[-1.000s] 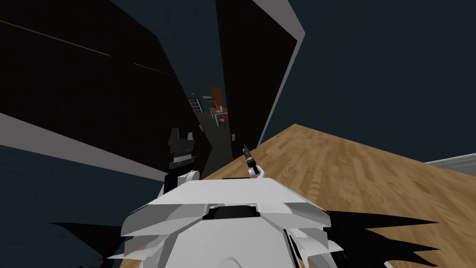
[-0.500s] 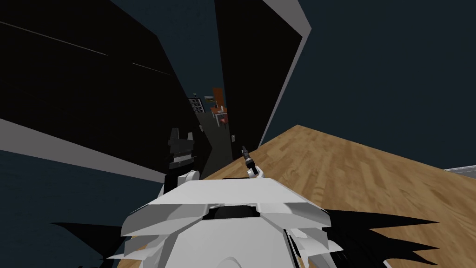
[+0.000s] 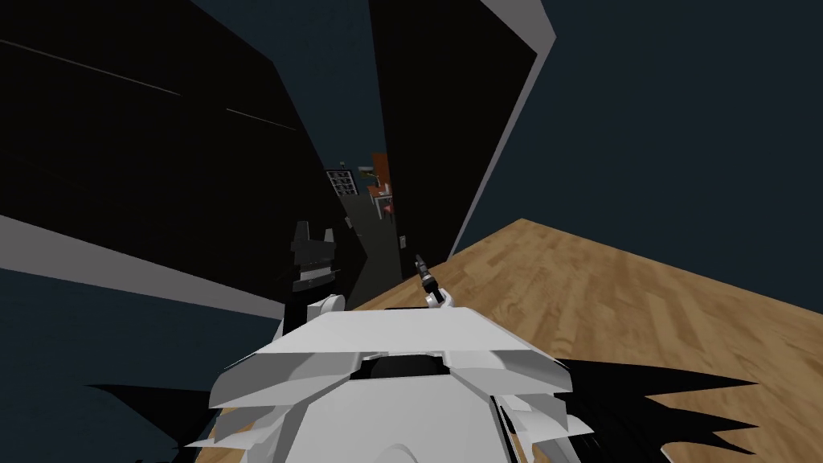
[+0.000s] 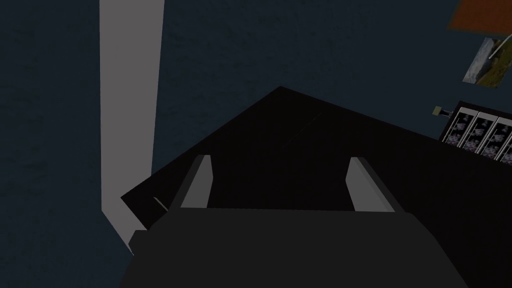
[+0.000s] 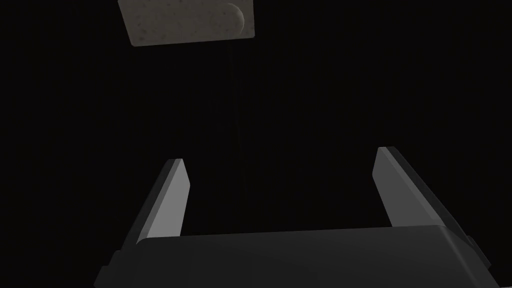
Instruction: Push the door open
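Door (image 3: 446,129), dark and ajar just ahead of my right pincer (image 3: 419,260), which like my left pincer (image 3: 313,235) is spread and empty: likely stiff and heavy, so I'd press flat beside its grey plate (image 5: 187,22).

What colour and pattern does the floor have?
The floor is light brown wood planking; head view shows it best.

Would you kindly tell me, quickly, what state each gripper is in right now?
Left gripper: open, holding nothing.
Right gripper: open, holding nothing.
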